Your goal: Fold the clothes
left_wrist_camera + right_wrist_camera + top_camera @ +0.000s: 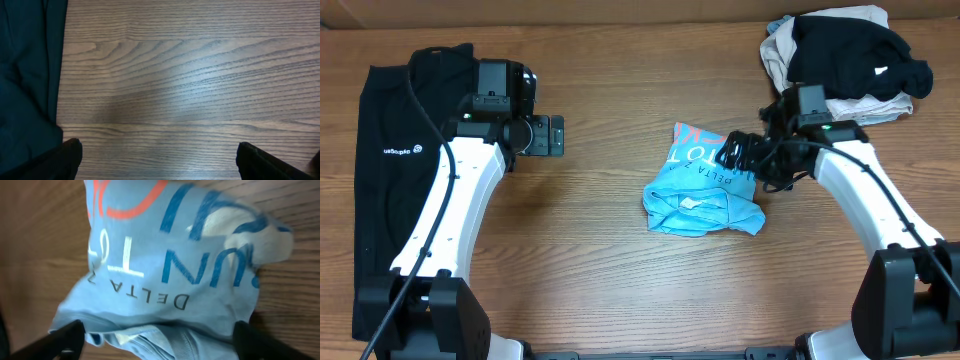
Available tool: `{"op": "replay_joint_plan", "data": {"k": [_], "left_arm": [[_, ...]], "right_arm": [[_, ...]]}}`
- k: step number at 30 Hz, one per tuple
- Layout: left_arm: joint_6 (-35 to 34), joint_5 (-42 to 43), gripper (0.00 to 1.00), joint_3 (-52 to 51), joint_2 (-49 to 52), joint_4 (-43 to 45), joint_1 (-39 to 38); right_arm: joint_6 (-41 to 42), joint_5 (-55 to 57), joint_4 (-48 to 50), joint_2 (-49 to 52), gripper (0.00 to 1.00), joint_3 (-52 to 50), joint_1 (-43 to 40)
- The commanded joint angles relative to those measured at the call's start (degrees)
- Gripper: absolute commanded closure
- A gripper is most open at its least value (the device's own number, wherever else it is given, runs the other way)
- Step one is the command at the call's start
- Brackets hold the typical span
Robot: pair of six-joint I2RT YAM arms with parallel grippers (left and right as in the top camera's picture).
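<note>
The light blue T-shirt (705,190) lies in a crumpled heap near the middle of the tabletop (620,290), lettering up and not yet folded. The right jaws stand spread wide over the shirt's far right corner, one finger to either side of the bunched cloth. They hold nothing that I can see, and whether a fingertip brushes the fabric cannot be told. The likeliest trouble is that closing there would pinch several layers at once, so a pull would drag the whole heap instead of opening it flat. A loose fold could also snag on a finger and tumble the shirt further. The left jaws, well to the left of the shirt, are fully open and empty over bare wood. That is too far off to pin the shirt's other side, so a one-armed pull would probably slide it across the smooth grain. Farther left of the shirt a long black garment (390,180) lies flat, partly under the left arm (460,210), and a careless sweep could ruck it. Beyond the shirt to the right, a pile of black and pale clothes (845,55) sits close behind the right arm (865,195), and backing up could catch it.
</note>
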Motion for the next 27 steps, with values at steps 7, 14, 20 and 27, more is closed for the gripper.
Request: {"op": "replay_joint_plan", "data": {"k": [7,14,20,27], "left_arm": [[-0.8,0.7,0.0,1.0,0.0,0.0,0.2],[-0.8,0.6,0.0,1.0,0.0,0.0,0.2],[-0.8,0.5,0.0,1.0,0.0,0.0,0.2],[-0.8,0.5,0.0,1.0,0.0,0.1,0.2]], "right_arm": [[-5.5,9.7,4.1,-0.8,0.38,-7.1,5.8],[-2.5,16.3,5.2,-0.8,0.9,-10.9,6.8],[1.5,16.5,-2.4,-3.1,0.96,-9.2,6.7],[7.5,11.0,-14.4,-6.9,0.66,-8.4,6.8]]}}
